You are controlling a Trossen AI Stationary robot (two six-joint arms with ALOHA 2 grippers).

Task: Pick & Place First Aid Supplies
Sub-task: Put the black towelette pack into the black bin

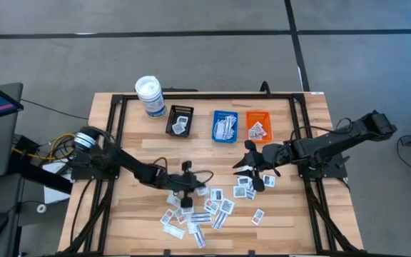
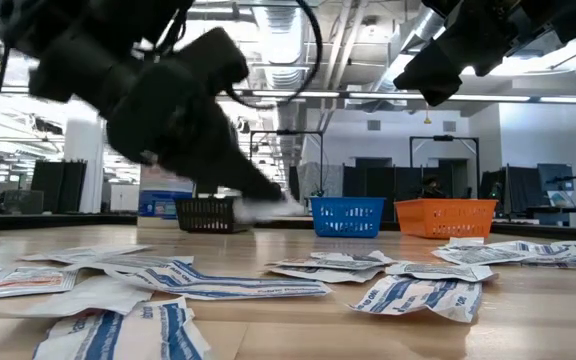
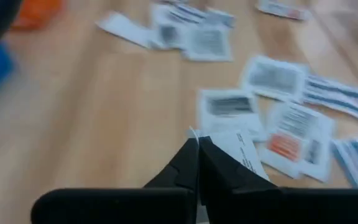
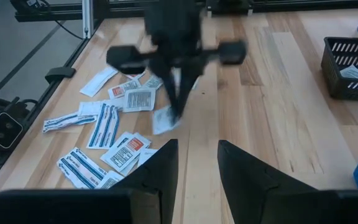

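Pale wooden slatted table top [image 1: 141, 218] sits on a grey concrete floor [image 1: 191, 64] crossed by dark seam lines. Beyond: white walls, exposed ceiling ducts and pipes [image 2: 368, 40], bright strip lights, dark equipment racks [image 2: 63, 185].

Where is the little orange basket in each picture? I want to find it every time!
High view: the orange tray sits at the table's far edge, rightmost of three trays.
Low view: it stands at the back, right of centre.
Left wrist view: only an orange blur in one corner, probably the tray.
Right wrist view: not in it.
Shared landmark: the blue tray right beside it, also in the low view.
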